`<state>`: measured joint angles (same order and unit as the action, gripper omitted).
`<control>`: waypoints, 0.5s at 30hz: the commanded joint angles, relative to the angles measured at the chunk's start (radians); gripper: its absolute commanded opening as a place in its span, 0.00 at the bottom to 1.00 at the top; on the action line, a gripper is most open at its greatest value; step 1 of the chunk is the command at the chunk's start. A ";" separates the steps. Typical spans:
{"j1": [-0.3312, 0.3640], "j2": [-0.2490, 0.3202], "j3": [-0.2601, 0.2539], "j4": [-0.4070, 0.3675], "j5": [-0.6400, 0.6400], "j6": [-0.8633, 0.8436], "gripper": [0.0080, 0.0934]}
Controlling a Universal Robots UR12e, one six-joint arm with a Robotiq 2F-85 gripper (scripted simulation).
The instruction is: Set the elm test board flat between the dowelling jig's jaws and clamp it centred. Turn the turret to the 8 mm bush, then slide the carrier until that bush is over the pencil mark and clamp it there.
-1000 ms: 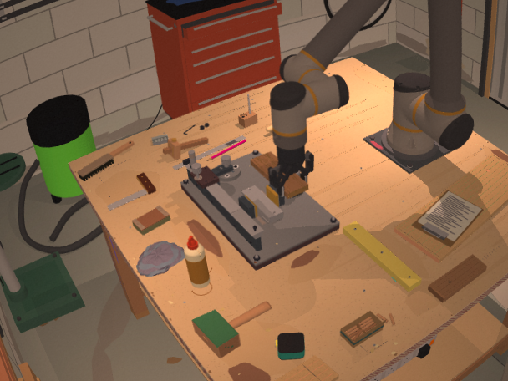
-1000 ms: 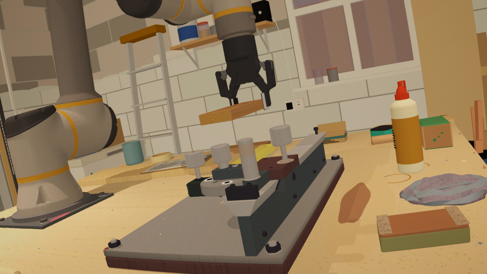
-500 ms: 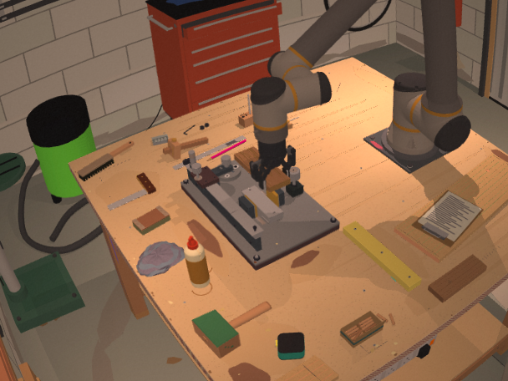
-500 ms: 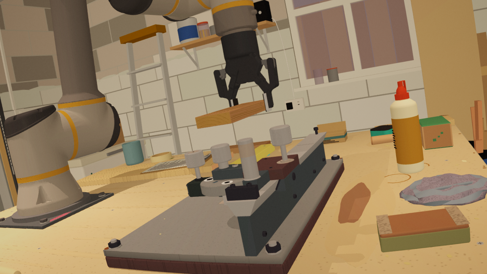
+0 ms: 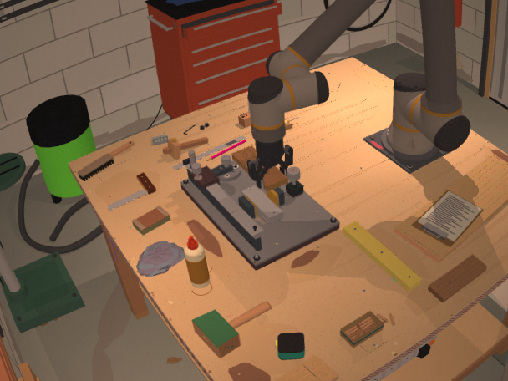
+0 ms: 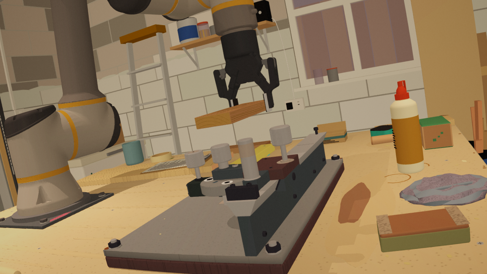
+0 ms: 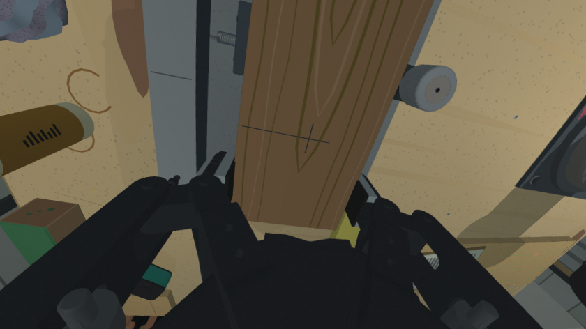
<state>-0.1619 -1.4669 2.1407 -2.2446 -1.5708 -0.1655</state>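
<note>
The dowelling jig [image 5: 255, 204] [image 6: 238, 201] is partly hidden under the elm test board [image 7: 323, 106] in the wrist camera, where only a grey rail and one knurled knob [image 7: 428, 88] show beside it. The board [image 5: 274, 177] [image 6: 230, 115] hangs level in the air above the jig's far end, gripped across its width near one end by my closed gripper [image 5: 270, 169] [image 6: 250, 102] [image 7: 293, 192]. A pencil cross [image 7: 309, 139] marks its upper face. The jig's turret disc [image 6: 218, 185] and several knurled knobs [image 6: 281, 134] stand below.
A glue bottle [image 5: 196, 263] [image 6: 407, 133] stands near the jig's front left beside a grey rag [image 5: 161, 257] [image 6: 442, 187]. A sanding block [image 6: 422, 228], a yellow bar [image 5: 382, 255], a mallet [image 5: 227, 328] and a clipboard [image 5: 449, 217] lie around. The arm's base [image 5: 420, 125] stands to the right.
</note>
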 commanded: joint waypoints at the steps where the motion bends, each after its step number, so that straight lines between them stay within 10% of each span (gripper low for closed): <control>1: 0.000 -0.001 -0.001 -0.001 0.000 0.000 0.00; 15: 0.000 0.013 0.008 -0.022 0.000 0.000 0.00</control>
<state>-0.1623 -1.4537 2.1495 -2.2667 -1.5708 -0.1657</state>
